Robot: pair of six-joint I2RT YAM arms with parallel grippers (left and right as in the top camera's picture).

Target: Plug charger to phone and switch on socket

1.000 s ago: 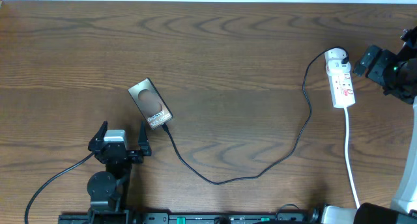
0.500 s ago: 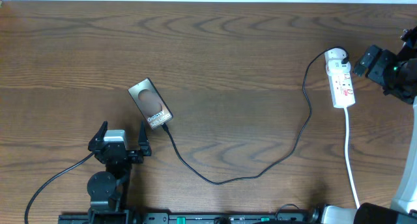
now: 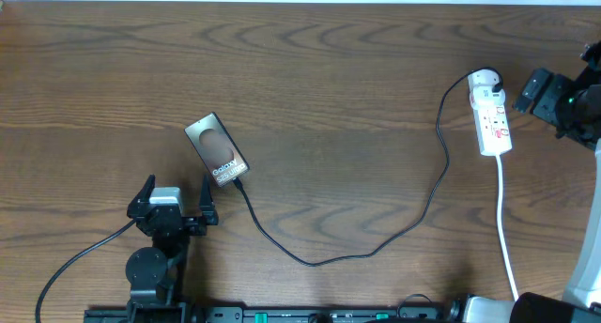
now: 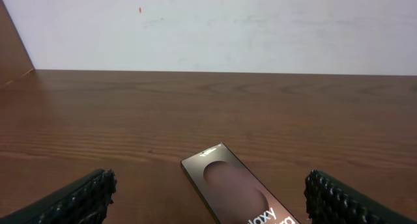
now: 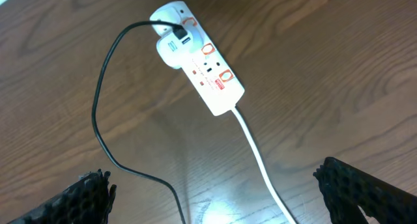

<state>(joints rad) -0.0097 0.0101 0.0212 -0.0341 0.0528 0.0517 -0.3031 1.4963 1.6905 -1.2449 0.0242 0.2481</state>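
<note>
Looks like a robot lab bench: bare wood-grain surface [image 3: 329, 98], plain white wall [image 4: 260, 28], left arm [image 3: 150, 267] and right arm [image 3: 573, 107] at its edges, black rail [image 3: 282, 315] along the front.

Glossy phone [image 3: 217, 150], smooth wht plastic socket [image 3: 492, 121], wood-grain table [image 3: 329, 69].

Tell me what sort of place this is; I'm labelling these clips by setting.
Likely a robot test bench: a wood-grain table against a plain white wall, with a phone, charger and socket laid out.
</note>
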